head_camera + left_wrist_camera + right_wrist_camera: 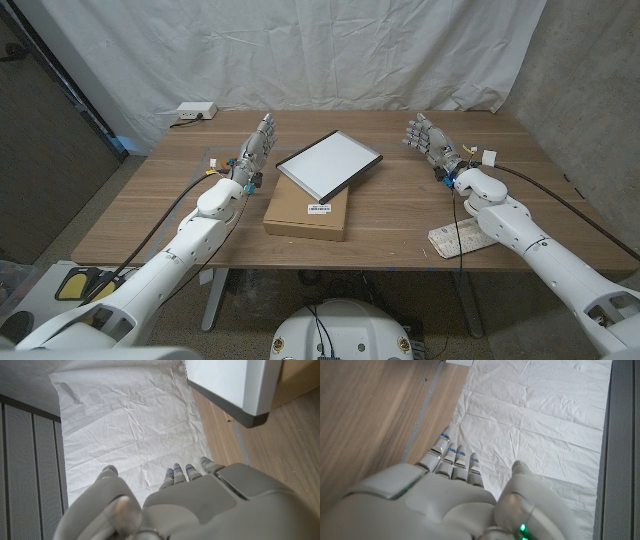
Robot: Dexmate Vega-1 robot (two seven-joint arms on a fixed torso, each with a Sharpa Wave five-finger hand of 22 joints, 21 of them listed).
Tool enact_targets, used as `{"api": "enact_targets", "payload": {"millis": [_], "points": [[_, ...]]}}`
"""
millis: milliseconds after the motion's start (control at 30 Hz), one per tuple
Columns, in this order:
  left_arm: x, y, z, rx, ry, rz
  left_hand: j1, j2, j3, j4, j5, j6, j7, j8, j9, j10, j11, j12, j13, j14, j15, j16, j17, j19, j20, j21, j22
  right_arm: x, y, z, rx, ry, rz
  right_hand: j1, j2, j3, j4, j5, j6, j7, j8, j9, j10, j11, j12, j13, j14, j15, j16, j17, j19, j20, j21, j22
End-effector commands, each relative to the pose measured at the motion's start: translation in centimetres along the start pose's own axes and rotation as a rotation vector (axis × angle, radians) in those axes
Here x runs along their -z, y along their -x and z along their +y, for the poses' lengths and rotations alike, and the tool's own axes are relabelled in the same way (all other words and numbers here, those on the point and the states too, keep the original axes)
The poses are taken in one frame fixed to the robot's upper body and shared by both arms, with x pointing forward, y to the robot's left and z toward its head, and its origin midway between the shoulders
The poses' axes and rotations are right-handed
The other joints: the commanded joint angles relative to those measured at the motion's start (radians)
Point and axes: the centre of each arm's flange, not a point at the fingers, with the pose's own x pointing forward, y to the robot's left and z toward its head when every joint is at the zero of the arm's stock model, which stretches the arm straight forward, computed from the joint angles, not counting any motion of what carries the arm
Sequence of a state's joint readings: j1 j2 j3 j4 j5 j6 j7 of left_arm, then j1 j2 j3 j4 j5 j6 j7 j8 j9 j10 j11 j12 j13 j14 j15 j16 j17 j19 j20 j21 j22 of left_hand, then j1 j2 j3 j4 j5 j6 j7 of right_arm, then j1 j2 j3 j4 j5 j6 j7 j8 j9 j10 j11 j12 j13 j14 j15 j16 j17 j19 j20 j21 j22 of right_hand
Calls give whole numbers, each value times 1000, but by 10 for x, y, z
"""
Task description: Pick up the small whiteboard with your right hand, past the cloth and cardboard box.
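Observation:
The small whiteboard (329, 164), white with a dark frame, lies tilted with its near edge propped on a flat cardboard box (308, 211) at the middle of the table. Its corner (235, 387) shows in the left wrist view. My right hand (428, 137) stands to the right of the whiteboard, apart from it, fingers straight and holding nothing. My left hand (258, 146) stands upright just left of the whiteboard, fingers extended, also holding nothing. In the right wrist view my right hand's fingers (455, 457) reach out toward the white curtain.
A folded whitish cloth (457, 238) lies near the table's front edge under my right forearm. A white power strip (196, 111) sits at the far left corner. A white curtain (300, 50) hangs behind the wooden table (400, 200).

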State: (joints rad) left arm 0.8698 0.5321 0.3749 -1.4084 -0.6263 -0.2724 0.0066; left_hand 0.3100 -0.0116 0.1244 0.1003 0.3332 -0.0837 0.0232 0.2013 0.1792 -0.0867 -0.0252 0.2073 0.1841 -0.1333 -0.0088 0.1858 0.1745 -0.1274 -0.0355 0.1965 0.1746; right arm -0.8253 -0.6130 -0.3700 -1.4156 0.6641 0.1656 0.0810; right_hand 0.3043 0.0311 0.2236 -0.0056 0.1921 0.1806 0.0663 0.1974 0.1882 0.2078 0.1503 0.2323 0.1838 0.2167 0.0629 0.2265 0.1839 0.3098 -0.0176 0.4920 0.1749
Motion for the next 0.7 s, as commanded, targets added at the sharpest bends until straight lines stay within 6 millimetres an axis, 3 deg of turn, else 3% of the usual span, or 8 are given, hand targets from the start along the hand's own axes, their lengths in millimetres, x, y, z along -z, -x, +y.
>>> {"api": "enact_targets", "payload": {"millis": [33,233,333,633,700], "points": [[0,1,3,3,-9,1,11,2,3,-4,6,5,4,5,5,8,1,3,2,4,-2,5,5,-3,-25,4,4,-10,-12,6,-33,47,49,13,2,3,-12,-3,3,14,0,4,13,1,3,5,20,-1,7,5,30,3,8,1],[-2,7,7,-13,12,-22,12,2,2,-5,6,6,4,5,5,8,1,2,2,4,-1,4,5,-2,-25,4,4,-14,-17,6,-39,60,63,19,0,5,-19,-6,2,15,0,4,19,4,3,5,37,1,8,5,58,6,11,1],[-4,9,9,-16,-1,-22,13,3,2,-5,6,7,4,5,5,8,1,2,2,6,-1,5,5,-1,-25,4,4,-15,-19,6,-43,66,69,22,0,5,-23,-8,3,-8,1,4,23,6,3,6,45,12,8,5,70,7,11,1],[-8,13,8,-14,-13,-32,15,3,1,-6,6,9,5,4,5,11,2,3,2,8,0,5,5,0,-24,5,4,-18,-27,5,-53,88,93,26,0,6,-29,-11,2,-13,1,6,37,17,5,6,80,21,11,5,128,10,18,0],[-8,14,8,-12,-13,-33,15,3,1,-6,6,9,6,4,5,12,1,3,2,8,-1,5,5,0,-24,5,4,-19,-29,5,-59,90,94,28,0,6,-31,-11,-2,-36,0,7,38,17,5,6,84,23,10,5,136,10,17,0]]}}
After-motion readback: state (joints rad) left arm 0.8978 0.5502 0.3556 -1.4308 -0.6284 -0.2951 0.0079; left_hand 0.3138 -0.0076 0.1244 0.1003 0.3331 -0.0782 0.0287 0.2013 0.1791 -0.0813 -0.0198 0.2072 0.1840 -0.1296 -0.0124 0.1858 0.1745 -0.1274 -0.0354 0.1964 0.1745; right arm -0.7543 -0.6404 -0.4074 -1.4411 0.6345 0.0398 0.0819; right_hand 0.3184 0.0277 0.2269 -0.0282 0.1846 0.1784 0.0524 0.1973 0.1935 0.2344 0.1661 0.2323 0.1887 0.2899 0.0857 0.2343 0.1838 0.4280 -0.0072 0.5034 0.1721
